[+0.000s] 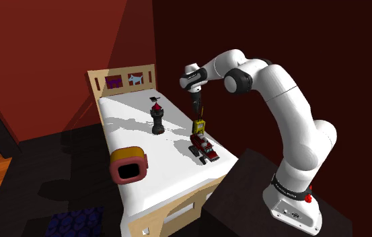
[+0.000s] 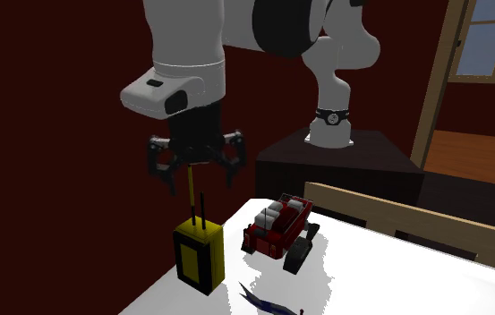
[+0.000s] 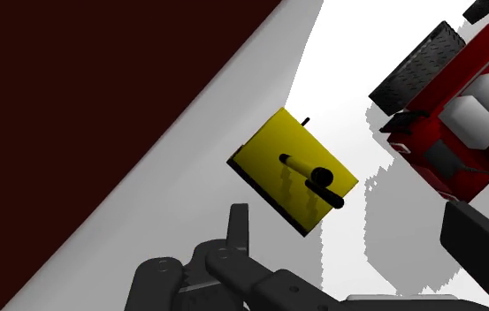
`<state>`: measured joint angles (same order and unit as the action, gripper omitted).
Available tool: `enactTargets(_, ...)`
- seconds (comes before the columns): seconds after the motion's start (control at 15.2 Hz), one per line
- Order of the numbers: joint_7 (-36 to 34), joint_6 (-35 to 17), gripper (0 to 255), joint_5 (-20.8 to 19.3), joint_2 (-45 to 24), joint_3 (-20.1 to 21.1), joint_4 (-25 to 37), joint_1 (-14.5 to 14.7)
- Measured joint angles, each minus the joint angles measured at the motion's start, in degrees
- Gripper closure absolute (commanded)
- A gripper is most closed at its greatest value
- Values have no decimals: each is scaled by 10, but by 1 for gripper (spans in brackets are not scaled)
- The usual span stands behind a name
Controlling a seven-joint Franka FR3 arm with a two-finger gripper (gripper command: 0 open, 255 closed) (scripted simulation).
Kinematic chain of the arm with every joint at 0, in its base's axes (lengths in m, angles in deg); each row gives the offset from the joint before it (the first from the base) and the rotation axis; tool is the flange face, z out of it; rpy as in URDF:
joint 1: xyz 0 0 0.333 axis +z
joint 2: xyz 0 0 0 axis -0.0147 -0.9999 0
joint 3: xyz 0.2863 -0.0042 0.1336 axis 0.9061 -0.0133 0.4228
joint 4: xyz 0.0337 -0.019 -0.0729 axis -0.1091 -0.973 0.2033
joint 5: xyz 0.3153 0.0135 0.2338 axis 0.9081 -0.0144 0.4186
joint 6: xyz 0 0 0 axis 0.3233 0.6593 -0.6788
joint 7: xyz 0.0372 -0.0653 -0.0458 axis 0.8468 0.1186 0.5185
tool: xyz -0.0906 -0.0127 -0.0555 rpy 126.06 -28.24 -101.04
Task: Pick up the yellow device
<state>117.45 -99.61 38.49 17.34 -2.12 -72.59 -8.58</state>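
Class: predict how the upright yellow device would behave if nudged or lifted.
The yellow device stands tall on a narrow base, so a high nudge would probably tip it. Its boxy body looks rigid; its thin antennas seem fragile.

We see a white bed with a pale wooden headboard against a dark red wall. On it, a red toy truck sits near one side edge. A black upright figure stands nearer the headboard, and a pink, yellow-topped box sits toward the foot.

White arm, dark joints, black fingers, perhaps a red button near base.
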Motion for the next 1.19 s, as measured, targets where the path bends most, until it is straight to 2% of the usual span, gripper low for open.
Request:
enactTargets(0.13, 0, -9, 0, 1, -8, 1, -1, -1)
enactTargets(0.2, 0, -12, 255, 1, -9, 1, -3, -1)
enactTargets(0.86, -1, -14, 255, 1, -9, 1, -3, -1)
enactTargets(1.19, 1, 5, 255, -1, 8, -1, -3, 1)
